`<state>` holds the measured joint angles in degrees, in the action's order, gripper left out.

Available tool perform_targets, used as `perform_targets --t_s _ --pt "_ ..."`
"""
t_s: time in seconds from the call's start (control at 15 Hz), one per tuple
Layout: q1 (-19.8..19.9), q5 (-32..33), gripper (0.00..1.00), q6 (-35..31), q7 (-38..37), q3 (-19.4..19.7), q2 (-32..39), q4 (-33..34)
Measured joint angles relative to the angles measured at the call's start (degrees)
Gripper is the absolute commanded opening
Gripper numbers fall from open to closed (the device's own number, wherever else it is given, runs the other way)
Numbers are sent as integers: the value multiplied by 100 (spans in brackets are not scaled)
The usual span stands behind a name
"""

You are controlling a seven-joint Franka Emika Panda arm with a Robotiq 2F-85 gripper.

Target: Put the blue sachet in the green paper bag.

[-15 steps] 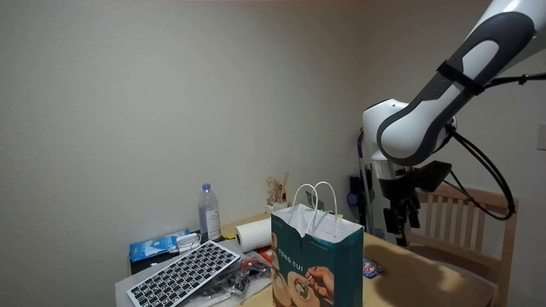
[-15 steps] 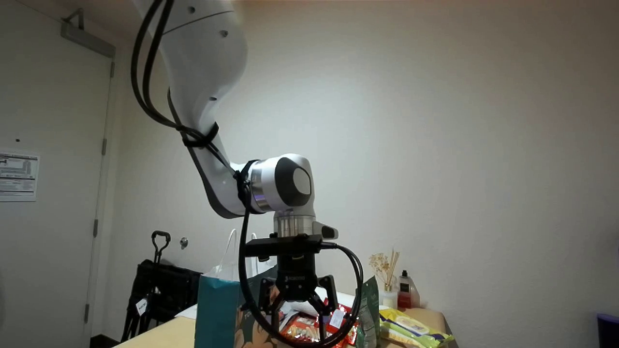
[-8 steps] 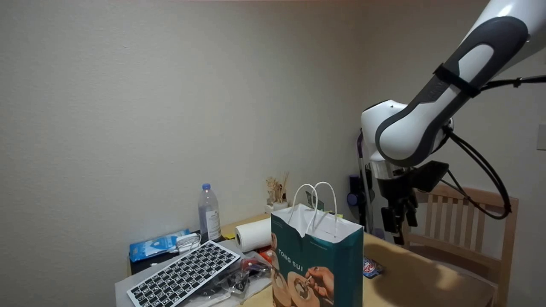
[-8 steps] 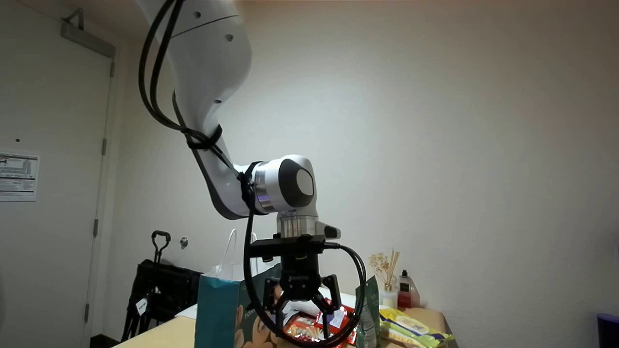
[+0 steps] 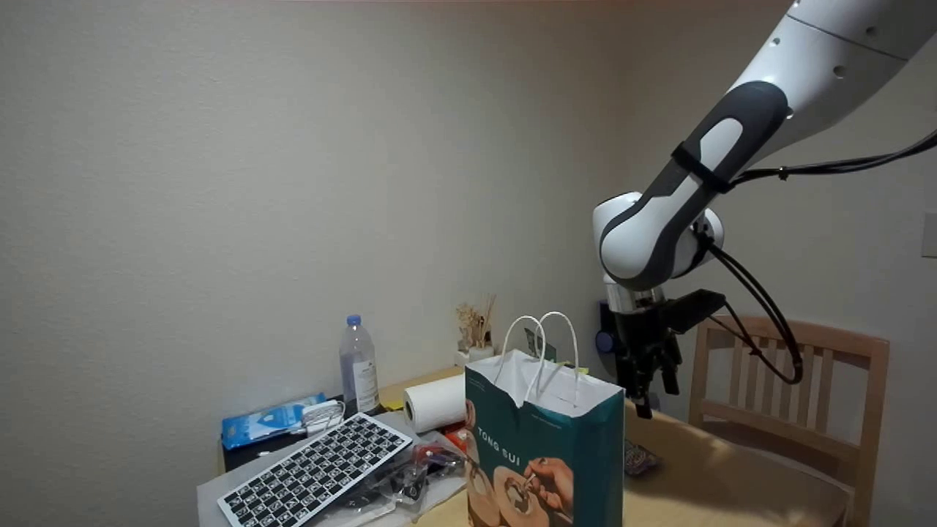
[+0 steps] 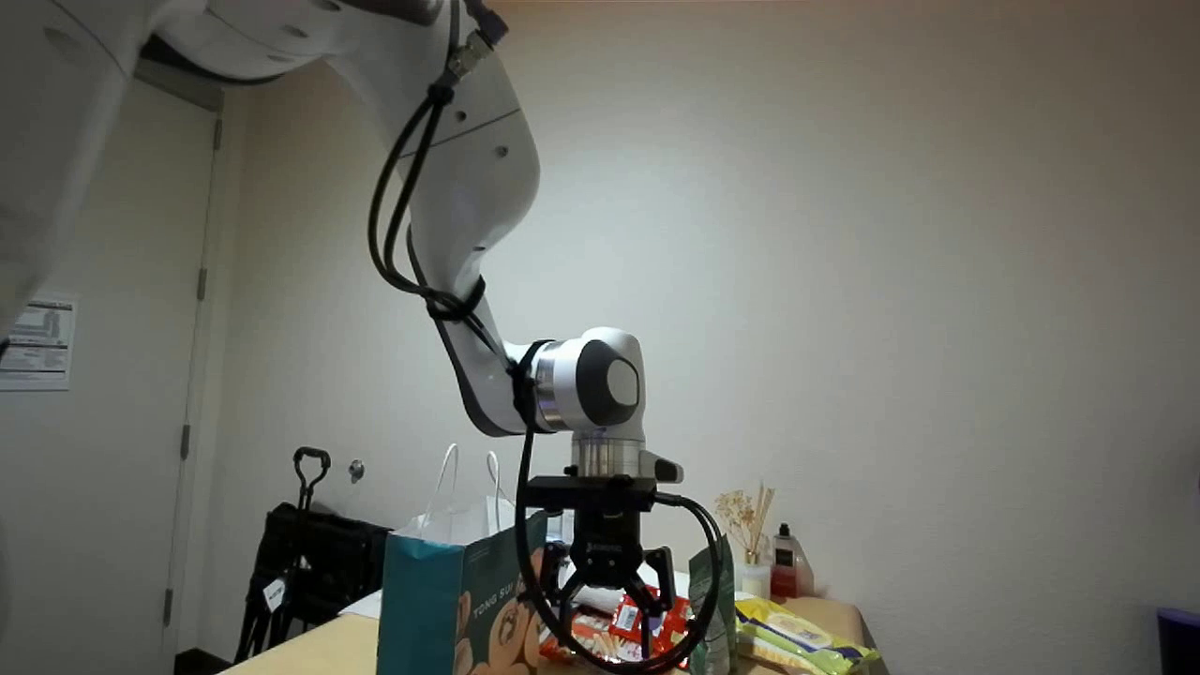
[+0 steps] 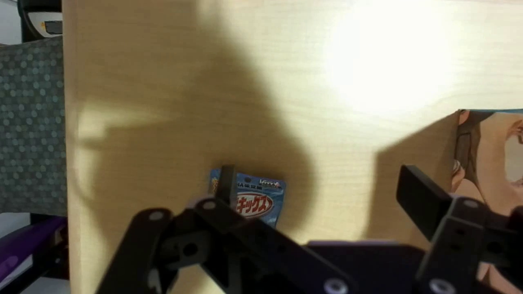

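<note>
The gripper (image 7: 321,192) hangs above the table (image 5: 717,487), with its jaws standing wide apart. In an exterior view, the sachet (image 5: 641,460) lies on this table, to the right of the upright bag (image 5: 545,439) and farther away.

Homelike room; home or office, we cannot tell for certain. In exterior view we see slatted wooden chair (image 5: 831,341) by table (image 5: 721,472), right; paper roll (image 5: 433,404) farther left. In both exterior views, dried flowers (image 6: 742,516) near plain wall (image 6: 891,281). In exterior view, door (image 6: 141,281) with posted notice (image 6: 45,347), far left.
</note>
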<state>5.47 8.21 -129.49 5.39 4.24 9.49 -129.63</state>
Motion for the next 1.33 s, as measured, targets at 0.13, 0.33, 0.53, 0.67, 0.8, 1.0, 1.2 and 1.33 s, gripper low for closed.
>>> perform_targets --t_s 0.13,0.33,0.53,0.67,0.8,1.0,1.2,1.33 --pt "-3 0 100 -1 -2 0 36 14" --pt "-11 0 100 -1 -2 0 17 9" --pt "-11 3 100 -165 -1 7 80 46" --pt "21 1 100 -262 100 33 289 207" --pt "88 0 100 -258 273 57 629 481" --pt "179 0 100 -243 470 69 1149 907" --pt "226 0 100 -224 524 77 1462 1198" --pt "229 0 100 -214 526 77 1497 1241"
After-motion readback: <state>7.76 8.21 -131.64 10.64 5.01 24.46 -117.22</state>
